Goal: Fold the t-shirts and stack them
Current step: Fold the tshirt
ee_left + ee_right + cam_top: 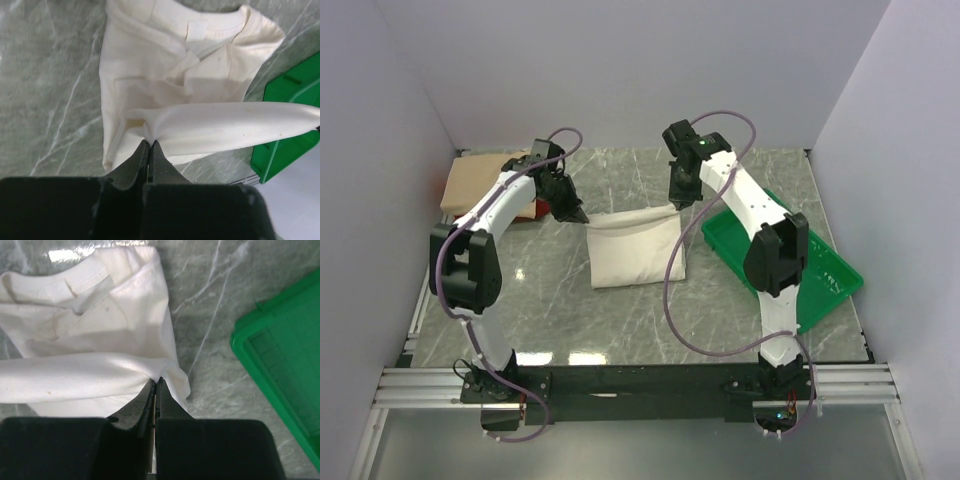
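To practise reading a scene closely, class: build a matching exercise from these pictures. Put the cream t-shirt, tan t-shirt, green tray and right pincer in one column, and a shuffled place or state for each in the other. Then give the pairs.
Column A
1. cream t-shirt
2. tan t-shirt
3. green tray
4. right pincer

Column B
a. far left corner of the table
b. shut on a cloth edge
c. mid-table, one edge lifted
d. right side of the table

Pairs: 1-c, 2-a, 3-d, 4-b
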